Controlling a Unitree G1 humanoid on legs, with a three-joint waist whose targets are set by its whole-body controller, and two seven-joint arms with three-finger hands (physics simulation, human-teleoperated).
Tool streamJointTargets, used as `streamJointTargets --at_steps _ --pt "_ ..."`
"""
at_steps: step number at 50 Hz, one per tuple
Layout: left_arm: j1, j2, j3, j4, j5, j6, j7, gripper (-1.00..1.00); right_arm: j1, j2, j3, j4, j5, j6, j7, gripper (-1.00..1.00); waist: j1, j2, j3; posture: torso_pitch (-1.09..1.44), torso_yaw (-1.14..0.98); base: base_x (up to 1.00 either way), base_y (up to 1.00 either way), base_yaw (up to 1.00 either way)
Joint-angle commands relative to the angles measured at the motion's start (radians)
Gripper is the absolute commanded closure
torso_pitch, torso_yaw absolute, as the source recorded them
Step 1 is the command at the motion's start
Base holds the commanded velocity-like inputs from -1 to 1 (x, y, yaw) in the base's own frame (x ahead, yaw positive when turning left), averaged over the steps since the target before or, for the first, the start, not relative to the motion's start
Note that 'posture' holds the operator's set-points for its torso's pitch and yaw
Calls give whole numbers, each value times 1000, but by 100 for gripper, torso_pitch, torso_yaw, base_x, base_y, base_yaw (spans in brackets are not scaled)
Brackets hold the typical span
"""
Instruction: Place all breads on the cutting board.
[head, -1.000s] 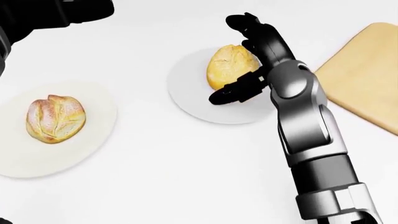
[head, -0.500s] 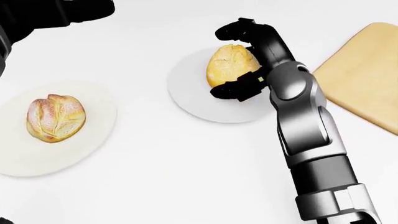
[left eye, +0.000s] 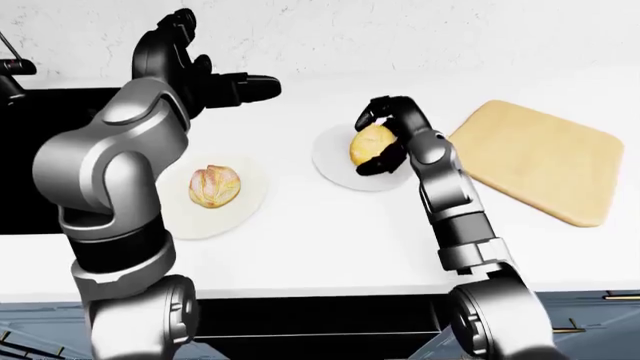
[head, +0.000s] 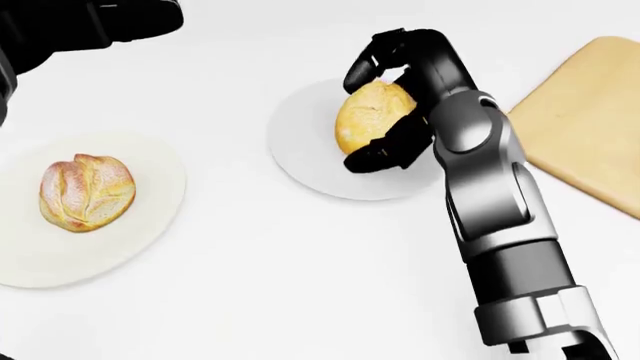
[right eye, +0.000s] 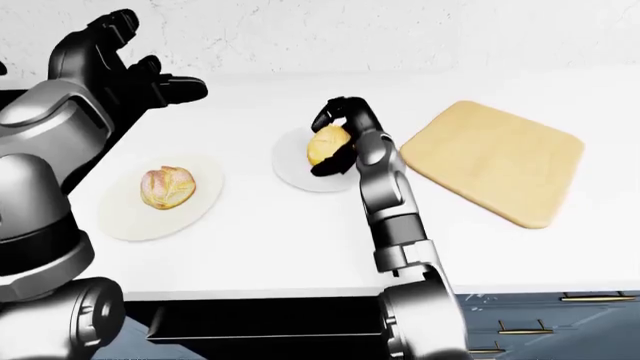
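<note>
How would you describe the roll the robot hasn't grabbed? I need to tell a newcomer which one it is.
On the white counter, look away from the wooden cutting board toward the left-eye view's left. Two white plates sit there; take the left plate. Its crusty roll lies alone, with pale split lines on top, while the golden roll is wrapped by the right hand.

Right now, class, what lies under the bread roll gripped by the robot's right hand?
A white plate lies under the roll, which the right hand grips. Whether the roll touches the plate is hidden.

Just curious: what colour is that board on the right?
Pale tan, like light wood; the cutting board shows best in the left-eye view.
</note>
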Motion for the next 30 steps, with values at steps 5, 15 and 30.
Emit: streamJointTargets --at_steps 5,15,30 --pt "-40 15 10 -25 -1 -25 0 -100 -81 -19 -2 -73 -1 28 20 100 0 1 -29 0 0 0 0 0" --pt "19 88 45 -123 -13 41 -51 -100 -214 -63 -11 -170 -24 188 111 100 -3 7 -20 0 0 0 0 0" --pt "336 318 174 -422 59 125 -367 -100 -304 -106 -24 -135 -28 209 136 100 -6 27 -9 0 0 0 0 0"
